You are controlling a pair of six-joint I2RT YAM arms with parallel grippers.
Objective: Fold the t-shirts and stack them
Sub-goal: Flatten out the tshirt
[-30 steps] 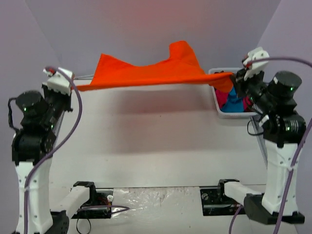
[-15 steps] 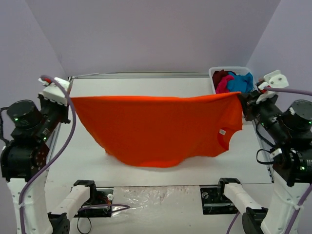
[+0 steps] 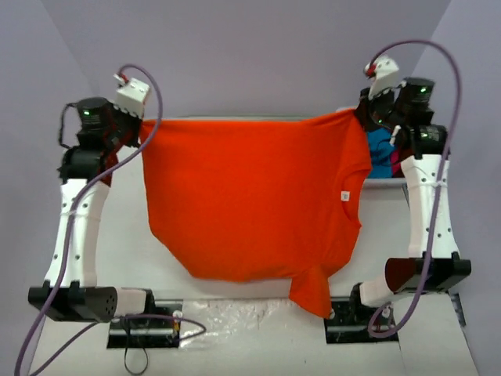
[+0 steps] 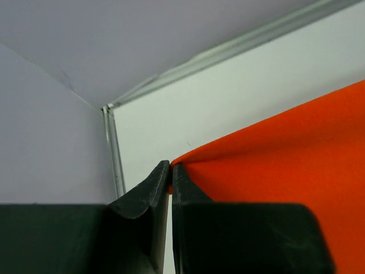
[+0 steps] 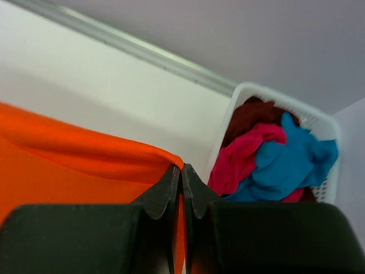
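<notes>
The bright orange t-shirt (image 3: 250, 196) hangs spread out between both raised arms, its small white tag (image 3: 343, 196) near the right side and one sleeve (image 3: 311, 291) dangling at the bottom. My left gripper (image 3: 141, 125) is shut on its top left corner, seen pinched in the left wrist view (image 4: 171, 166). My right gripper (image 3: 358, 116) is shut on the top right corner, also shown in the right wrist view (image 5: 182, 169). Teal-blue (image 5: 288, 165), magenta-pink (image 5: 245, 157) and dark red (image 5: 251, 114) shirts lie in the basket.
The white plastic basket (image 5: 251, 90) stands at the back right of the white table (image 4: 239, 97), mostly hidden behind my right arm in the top view (image 3: 376, 182). A metal rail (image 4: 228, 48) runs along the table's far edge below the grey walls.
Both arms have moved back and slightly down, and the orange shirt now hangs spread out in the air. Both grippers stayed shut on its corners.
</notes>
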